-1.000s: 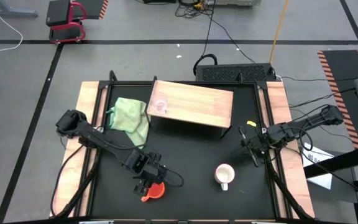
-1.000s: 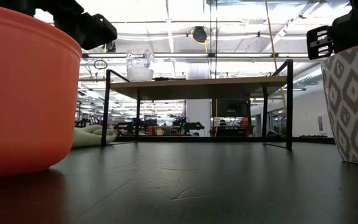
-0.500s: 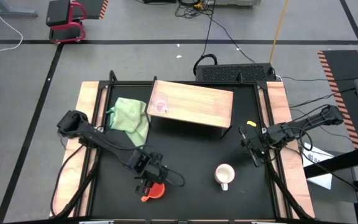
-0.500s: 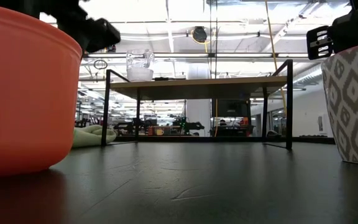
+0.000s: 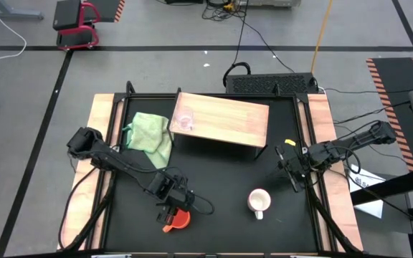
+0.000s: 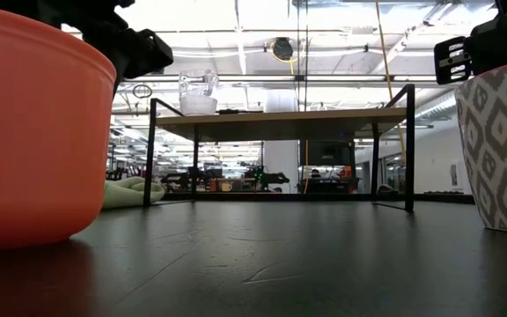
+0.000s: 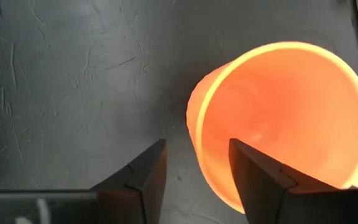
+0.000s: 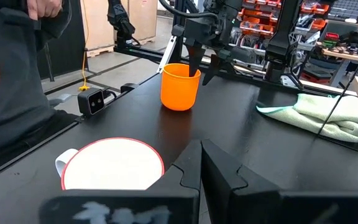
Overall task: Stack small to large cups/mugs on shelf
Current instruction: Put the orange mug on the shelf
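Glossy orange mug (image 7: 278, 124) on scratched matt black tabletop (image 7: 73, 81)

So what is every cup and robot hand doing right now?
Glass cup: upright on the shelf, at its left end.
Orange mug: upright on the table, not lifted.
White mug: upright on the table, untouched.
Green cloth: crumpled beside the shelf.
Left gripper: open, one finger inside the orange mug's rim, one outside.
Right gripper: shut, waiting by the white mug.

Left end effector (image 5: 173, 208) has crept slightly toward the orange mug (image 5: 180, 218), fingers now straddling its rim. In the low view its dark body sits lower against the mug's edge.
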Available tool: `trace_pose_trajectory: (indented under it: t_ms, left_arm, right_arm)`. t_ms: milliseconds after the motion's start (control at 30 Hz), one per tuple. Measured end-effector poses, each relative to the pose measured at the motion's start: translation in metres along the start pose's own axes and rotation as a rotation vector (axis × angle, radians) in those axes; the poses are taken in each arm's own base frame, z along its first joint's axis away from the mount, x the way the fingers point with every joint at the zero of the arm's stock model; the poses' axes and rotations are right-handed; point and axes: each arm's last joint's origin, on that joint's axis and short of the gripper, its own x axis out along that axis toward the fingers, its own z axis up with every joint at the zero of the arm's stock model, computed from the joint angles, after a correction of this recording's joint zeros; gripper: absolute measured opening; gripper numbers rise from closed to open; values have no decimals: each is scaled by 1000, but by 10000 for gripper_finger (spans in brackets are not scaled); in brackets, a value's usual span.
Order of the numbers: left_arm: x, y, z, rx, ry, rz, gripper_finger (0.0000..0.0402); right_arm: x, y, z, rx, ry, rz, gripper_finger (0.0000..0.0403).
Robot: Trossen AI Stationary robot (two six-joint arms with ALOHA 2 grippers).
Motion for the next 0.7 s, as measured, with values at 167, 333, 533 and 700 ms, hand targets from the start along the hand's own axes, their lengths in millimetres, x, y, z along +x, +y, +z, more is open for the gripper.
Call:
trace_pose_trajectory:
  t_ms: [167,333,533,700]
  left_arm:
    - [0,0,0,4,-4,-1,115]
    - [0,0,1,14,-10,-2,67]
    - [0,0,1,53,-10,-2,18]
    - [0,0,1,97,-14,10,10]
  right_arm:
    - [0,0,0,-1,0,0,0]
    - [0,0,0,-2,0,0,0]
    - [0,0,0,0,0,0,0]
    - [0,0,0,0,0,0,0]
